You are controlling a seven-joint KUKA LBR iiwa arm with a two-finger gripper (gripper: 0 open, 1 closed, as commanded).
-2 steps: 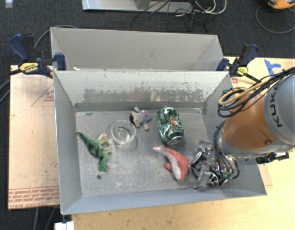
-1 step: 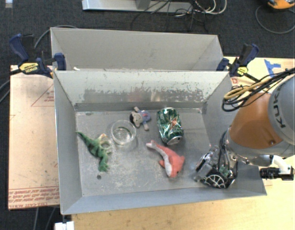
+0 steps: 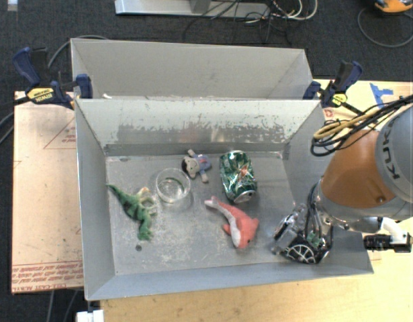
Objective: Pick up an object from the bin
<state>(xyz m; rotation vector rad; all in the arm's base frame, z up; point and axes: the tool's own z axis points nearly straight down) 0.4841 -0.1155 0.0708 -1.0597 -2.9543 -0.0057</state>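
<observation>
My gripper (image 3: 299, 240) hangs low at the bin's right side, close to the front right corner. Nearest to it is a pink fish-shaped toy (image 3: 237, 224), lying on the bin floor a little to its left and not touching it. A crushed green drink can (image 3: 236, 175) lies behind the pink toy, toward the back of the floor.
A clear round cup (image 3: 172, 186) sits mid-floor, with a small grey and purple figure (image 3: 196, 166) behind it. A green toy dinosaur (image 3: 135, 210) lies at the left. The bin's sloped right wall rises just beside the gripper, and the arm's orange cover and cables sit above it.
</observation>
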